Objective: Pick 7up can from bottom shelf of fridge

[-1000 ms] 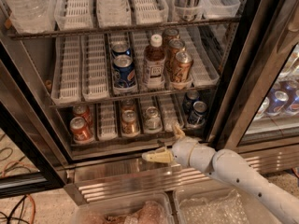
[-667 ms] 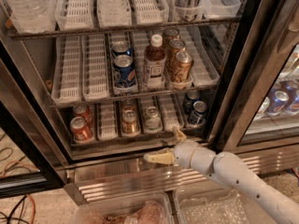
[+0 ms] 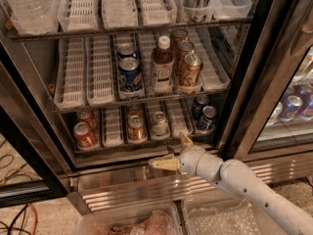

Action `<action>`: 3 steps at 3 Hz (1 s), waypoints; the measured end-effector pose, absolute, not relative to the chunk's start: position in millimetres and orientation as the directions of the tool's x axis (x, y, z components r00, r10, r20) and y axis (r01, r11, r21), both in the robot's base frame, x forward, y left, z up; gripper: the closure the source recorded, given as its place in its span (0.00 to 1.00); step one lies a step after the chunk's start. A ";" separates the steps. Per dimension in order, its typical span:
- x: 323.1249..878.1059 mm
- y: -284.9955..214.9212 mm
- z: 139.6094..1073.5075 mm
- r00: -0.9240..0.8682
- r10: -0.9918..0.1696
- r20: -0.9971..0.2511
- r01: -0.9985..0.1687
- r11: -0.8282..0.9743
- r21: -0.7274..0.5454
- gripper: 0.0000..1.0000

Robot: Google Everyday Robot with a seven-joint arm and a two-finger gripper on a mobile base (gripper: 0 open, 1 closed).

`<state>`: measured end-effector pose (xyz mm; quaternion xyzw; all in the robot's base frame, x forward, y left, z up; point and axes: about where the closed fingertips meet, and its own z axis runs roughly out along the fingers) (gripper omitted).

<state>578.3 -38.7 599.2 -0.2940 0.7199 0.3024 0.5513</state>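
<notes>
Before the front edge of the bottom shelf (image 3: 113, 132), close to the 7up can (image 3: 159, 123): tool (image 3: 166, 150), spread wide, empty.

In the fridge (image 3: 244, 92), the bottom shelf (image 3: 112, 130) carries cans in lanes running front to back. The 7up can (image 3: 159, 124) stands at the front, a neighbouring can (image 3: 136, 128) just to its left, two more cans (image 3: 207, 118) farther to its right. The hand (image 3: 166, 149) hangs before the shelf's edge, below and right of the 7up can.
</notes>
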 end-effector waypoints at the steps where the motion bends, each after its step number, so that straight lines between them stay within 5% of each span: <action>1: 591.0 -28.9 607.6 -0.173 -0.108 -0.979 -0.755 0.653 0.062 0.00; 3: 618.6 -19.8 612.8 -0.114 -0.142 -0.983 -0.745 0.667 -0.010 0.00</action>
